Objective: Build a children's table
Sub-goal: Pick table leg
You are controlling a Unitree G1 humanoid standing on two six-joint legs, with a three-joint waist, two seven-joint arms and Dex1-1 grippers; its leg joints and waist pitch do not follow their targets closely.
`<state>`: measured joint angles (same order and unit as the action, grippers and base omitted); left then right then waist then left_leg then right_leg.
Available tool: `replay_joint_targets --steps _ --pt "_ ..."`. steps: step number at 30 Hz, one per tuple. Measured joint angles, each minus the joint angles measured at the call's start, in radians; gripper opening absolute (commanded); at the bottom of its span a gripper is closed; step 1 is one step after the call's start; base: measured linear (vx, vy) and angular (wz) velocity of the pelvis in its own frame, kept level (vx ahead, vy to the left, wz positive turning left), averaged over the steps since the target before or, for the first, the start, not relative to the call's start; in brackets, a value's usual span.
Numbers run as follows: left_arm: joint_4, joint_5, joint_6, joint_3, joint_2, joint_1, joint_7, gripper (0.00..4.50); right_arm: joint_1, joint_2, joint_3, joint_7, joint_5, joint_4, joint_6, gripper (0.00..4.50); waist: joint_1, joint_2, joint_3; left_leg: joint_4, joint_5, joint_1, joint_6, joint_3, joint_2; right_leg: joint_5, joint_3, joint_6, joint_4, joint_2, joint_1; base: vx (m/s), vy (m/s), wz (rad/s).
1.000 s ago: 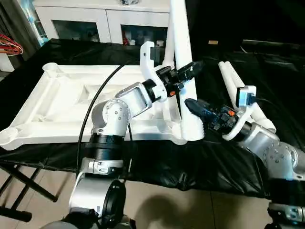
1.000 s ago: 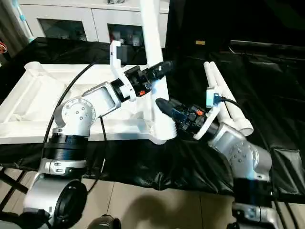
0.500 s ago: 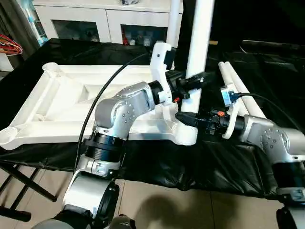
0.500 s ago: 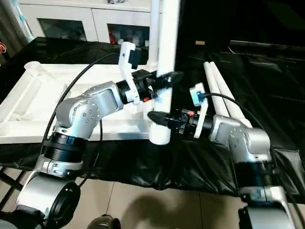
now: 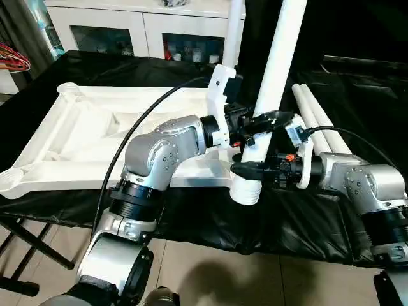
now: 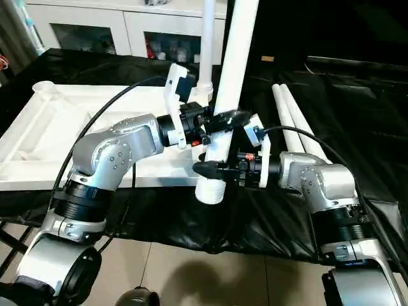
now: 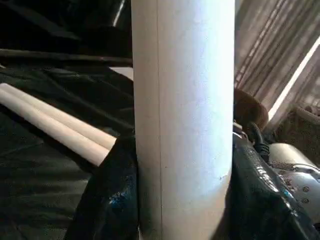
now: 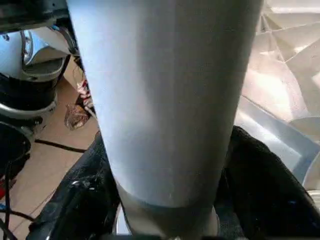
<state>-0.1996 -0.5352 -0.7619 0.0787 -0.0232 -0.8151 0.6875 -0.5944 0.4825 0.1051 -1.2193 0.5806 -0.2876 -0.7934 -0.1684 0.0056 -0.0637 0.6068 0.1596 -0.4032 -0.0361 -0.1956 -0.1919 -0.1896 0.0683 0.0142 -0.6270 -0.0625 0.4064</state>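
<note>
The big black-sheeted folding table (image 5: 76,67) carried the upturned white plastic rectangular tabletop (image 5: 95,137), ribbed underside showing. At the tabletop's near right corner, a long tapered white tube leg (image 5: 271,89) stood nearly upright, leaning slightly right. Both claws were clamped around it: the left gripper (image 5: 264,121) higher up, the right gripper (image 5: 248,169) just above its threaded lower end. Two spare white tube legs (image 5: 315,118) lay right of the tabletop.

Head eyes look down — wrist views close, perhaps touching, shared leg (image 5: 268,89)
</note>
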Motion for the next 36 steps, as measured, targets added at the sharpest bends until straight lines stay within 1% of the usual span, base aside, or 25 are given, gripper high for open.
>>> replay_joint_targets --steps 4,7,9,10,18,19,20,21,23,26,29,30,32,34,35,36 --pt "0.000 0.000 -0.003 0.000 -0.002 0.001 0.002 1.88 -0.001 0.000 0.008 -0.022 -0.006 -0.003 0.003 2.52 0.000 -0.001 0.000 0.000 0.000 0.000 0.000 0.000 0.000 0.000 0.000 0.000 0.000 0.000 0.000 0.000 0.000 0.00" --pt "0.000 0.000 -0.006 -0.001 -0.003 0.001 0.002 1.88 -0.002 0.000 0.014 -0.029 -0.007 -0.008 0.011 2.21 0.000 -0.001 0.000 0.000 0.000 0.000 0.000 0.000 0.000 0.000 0.000 0.000 -0.001 0.000 0.000 0.000 0.000 0.00" --pt "0.000 0.000 -0.010 -0.005 -0.003 0.001 0.002 1.88 -0.005 0.000 0.018 -0.031 -0.007 -0.008 0.015 2.13 0.000 -0.001 0.000 0.001 0.000 0.000 0.000 0.000 0.000 0.000 0.000 0.000 -0.001 0.000 0.000 0.000 0.000 0.00" --pt "0.000 0.000 -0.012 -0.007 -0.002 0.001 0.002 1.88 -0.006 0.000 0.019 -0.031 -0.008 -0.009 0.015 2.01 0.000 -0.001 0.000 0.001 0.000 0.000 0.000 0.000 0.000 0.000 0.000 0.000 -0.001 0.000 0.000 0.000 0.000 0.00" --pt "0.000 -0.003 -0.024 -0.014 0.000 0.001 -0.005 1.88 -0.006 -0.004 0.020 -0.032 -0.010 -0.010 0.018 1.91 0.000 -0.001 0.000 0.001 0.000 0.000 0.000 0.000 0.000 0.000 0.000 0.000 -0.001 0.000 0.000 0.000 0.000 0.00" --pt "0.000 -0.003 -0.024 -0.015 0.000 0.001 -0.013 2.23 -0.006 -0.005 0.020 -0.031 -0.010 -0.012 0.020 1.91 0.000 -0.001 0.000 0.001 0.000 0.000 0.000 0.000 0.000 0.000 0.000 0.000 -0.001 0.000 0.000 0.000 0.000 0.00" --pt "-0.004 -0.003 -0.024 -0.021 0.007 0.001 -0.023 2.44 -0.007 -0.007 0.018 -0.030 -0.010 -0.018 0.022 1.91 0.000 -0.001 0.000 0.001 0.000 0.000 0.000 0.000 0.000 0.000 0.000 0.001 -0.001 0.000 0.000 0.000 0.000 0.00" --pt "-0.010 -0.004 -0.024 -0.030 0.011 0.001 -0.032 2.58 -0.008 -0.010 0.015 -0.027 -0.010 -0.027 0.023 1.91 0.000 -0.001 0.000 0.001 0.000 0.000 0.000 0.000 0.000 0.000 0.000 0.001 -0.001 0.000 0.000 0.000 0.000 0.00" --pt "-0.017 -0.012 -0.021 -0.043 0.015 0.001 -0.039 2.67 -0.008 -0.018 0.015 -0.017 -0.013 -0.031 0.025 1.91 0.000 -0.002 0.000 0.001 0.000 0.000 0.000 0.000 0.000 0.000 0.000 0.001 -0.001 0.000 0.000 0.000 0.000 0.00" --pt "-0.016 -0.023 0.029 -0.094 0.028 -0.002 -0.050 2.89 -0.007 -0.037 0.009 0.016 -0.024 -0.041 0.039 1.91 0.001 -0.003 0.000 0.001 0.000 0.000 0.000 0.000 0.000 0.001 0.000 0.001 -0.001 0.000 0.000 0.000 0.000 0.00" --pt "-0.017 -0.042 0.088 -0.147 0.048 -0.002 -0.071 2.91 -0.006 -0.055 -0.024 0.053 -0.025 -0.052 0.057 1.91 0.000 -0.003 0.000 0.002 0.000 0.000 0.000 0.000 0.000 0.001 0.000 0.001 -0.002 0.000 0.000 0.000 0.000 0.00" --pt "-0.019 -0.042 0.123 -0.171 0.056 -0.003 -0.092 2.91 -0.006 -0.066 -0.040 0.070 -0.025 -0.054 0.065 1.91 0.000 -0.003 0.000 0.002 0.000 0.000 0.000 0.000 0.000 0.001 0.000 0.001 -0.002 0.000 0.000 0.000 0.000 0.00" --pt "-0.023 -0.038 0.160 -0.192 0.057 -0.003 -0.123 2.91 -0.006 -0.082 -0.061 0.099 -0.024 -0.062 0.083 1.91 0.000 -0.003 0.001 0.002 0.000 0.000 0.000 0.000 0.000 0.001 0.000 0.001 -0.002 0.000 0.000 0.000 0.000 0.00" --pt "-0.036 -0.020 0.194 -0.195 0.039 -0.004 -0.140 2.91 -0.002 -0.094 -0.081 0.137 -0.025 -0.071 0.108 1.91 0.000 -0.003 0.001 0.002 0.000 0.000 0.000 0.000 0.000 0.001 0.000 0.001 -0.002 0.000 0.000 0.000 0.000 0.00" --pt "-0.055 0.004 0.210 -0.179 0.009 -0.004 -0.126 2.91 0.001 -0.109 -0.098 0.167 -0.029 -0.074 0.129 1.91 0.001 -0.003 0.001 0.002 0.000 0.001 0.000 0.000 0.000 0.001 0.000 0.000 -0.002 0.000 0.000 0.000 0.000 0.00" --pt "-0.091 0.051 0.245 -0.149 -0.043 -0.004 -0.101 2.91 0.007 -0.122 -0.116 0.206 -0.034 -0.081 0.158 1.91 0.003 -0.002 0.001 0.001 0.000 0.001 0.000 0.001 0.000 0.001 0.000 0.000 -0.002 0.000 0.000 0.000 0.000 0.00"
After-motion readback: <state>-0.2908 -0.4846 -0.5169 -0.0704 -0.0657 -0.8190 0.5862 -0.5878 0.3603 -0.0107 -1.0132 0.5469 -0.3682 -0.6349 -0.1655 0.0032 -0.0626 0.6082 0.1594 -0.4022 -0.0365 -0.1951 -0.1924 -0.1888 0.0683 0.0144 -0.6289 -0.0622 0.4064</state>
